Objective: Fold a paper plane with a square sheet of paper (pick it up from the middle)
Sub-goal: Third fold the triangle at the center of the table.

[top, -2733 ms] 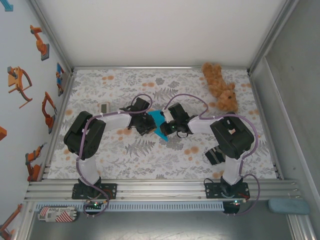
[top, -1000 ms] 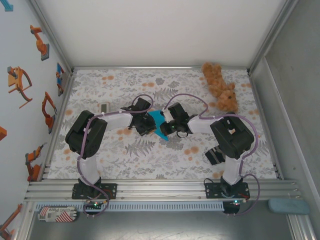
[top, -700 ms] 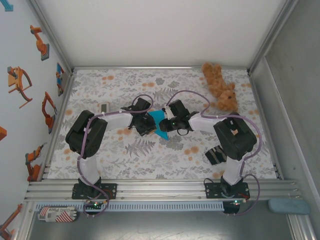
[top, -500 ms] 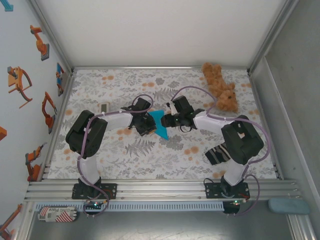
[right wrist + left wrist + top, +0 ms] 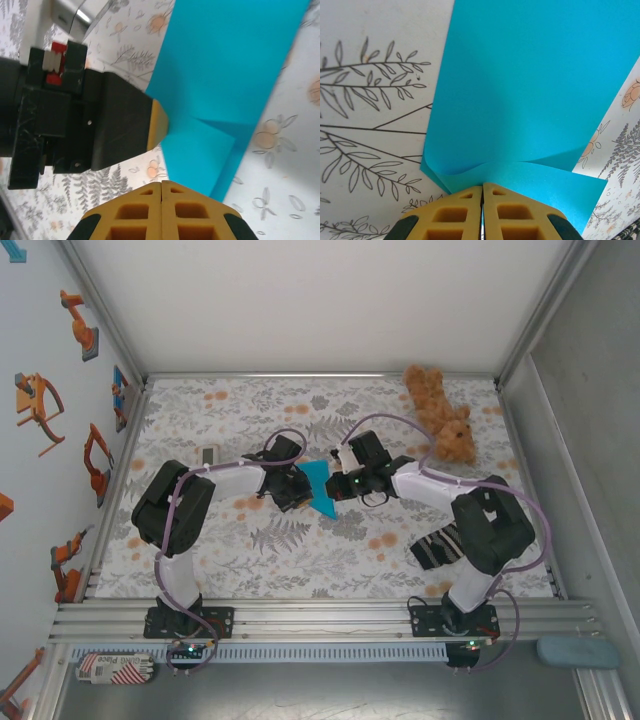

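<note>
The flowered tabletop (image 5: 300, 550) carries the blue paper (image 5: 320, 485) at its middle, partly folded. The left claw (image 5: 482, 192) is closed and pinches one edge, where a flap curls up. The right claw (image 5: 161, 187) is closed too, tips raised clear of the paper; it does not nip it. The paper looks light, thin, easily creased: better to hold it gently by an edge near the fold.

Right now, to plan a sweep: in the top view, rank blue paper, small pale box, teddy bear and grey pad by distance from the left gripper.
From the left gripper:
1. blue paper, at its fingertips
2. small pale box, left side
3. teddy bear, far right corner
4. grey pad, near right, off-table
</note>
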`<state>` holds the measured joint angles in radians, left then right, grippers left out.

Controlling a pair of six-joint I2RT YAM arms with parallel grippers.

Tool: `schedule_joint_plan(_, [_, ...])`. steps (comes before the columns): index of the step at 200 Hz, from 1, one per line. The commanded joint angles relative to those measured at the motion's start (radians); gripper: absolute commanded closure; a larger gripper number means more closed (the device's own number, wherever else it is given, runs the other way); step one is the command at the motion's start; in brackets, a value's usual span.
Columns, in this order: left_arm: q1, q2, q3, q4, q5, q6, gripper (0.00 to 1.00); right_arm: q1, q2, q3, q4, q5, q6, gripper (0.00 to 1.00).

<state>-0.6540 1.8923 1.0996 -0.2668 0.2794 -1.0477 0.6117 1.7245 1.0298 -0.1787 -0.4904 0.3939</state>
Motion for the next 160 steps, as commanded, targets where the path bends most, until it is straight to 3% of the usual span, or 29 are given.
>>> schedule_joint_plan(1, [-0.009, 0.072, -0.023, -0.102, -0.06, -0.018, 0.92, 0.026, 0.052, 0.031, -0.039, -0.086, 0.0, 1.0])
schedule_joint_plan(160, [-0.01, 0.075, -0.012, -0.106, -0.043, 0.006, 0.92, 0.056, 0.2, 0.116, -0.125, -0.036, -0.01, 1.0])
